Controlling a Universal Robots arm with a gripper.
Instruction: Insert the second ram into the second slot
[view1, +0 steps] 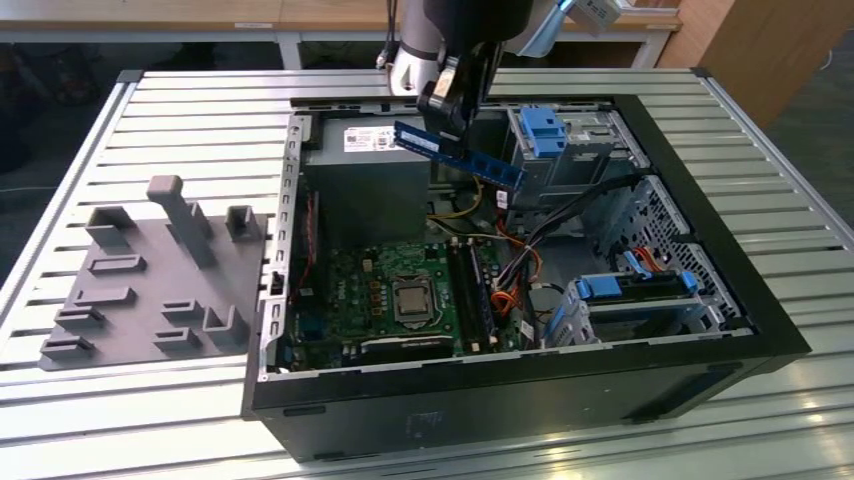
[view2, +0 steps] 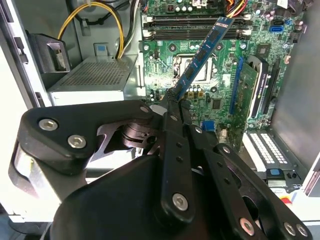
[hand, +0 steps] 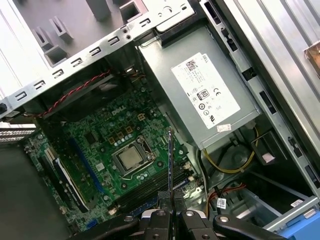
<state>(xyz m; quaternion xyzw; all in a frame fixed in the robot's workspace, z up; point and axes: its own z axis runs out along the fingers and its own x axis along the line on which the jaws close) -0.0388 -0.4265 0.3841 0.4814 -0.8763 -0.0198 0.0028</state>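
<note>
The second ram (view1: 487, 166) is a thin blue stick with dark chips. My gripper (view1: 447, 143) is shut on it and holds it tilted in the air above the open computer case (view1: 694, 240). In the second wrist view the dark fingers (view2: 176, 131) pinch the middle of the ram (view2: 202, 52), which reaches out over the green motherboard (view2: 222, 85). The black memory slots (view2: 195, 27) lie behind the stick's far end. In the first wrist view the ram (hand: 170, 160) stands edge-on over the slots (hand: 150, 194). I cannot tell whether any slot holds a stick.
The grey power supply (hand: 200, 95) lies beside the motherboard, with yellow cables (view2: 95, 12) near it. Blue drive-bay clips (view1: 545, 128) and orange cables (view1: 514, 300) sit on the exterior view's right. A grey fixture plate (view1: 147, 280) lies on the slatted table (view1: 200, 120) left of the case.
</note>
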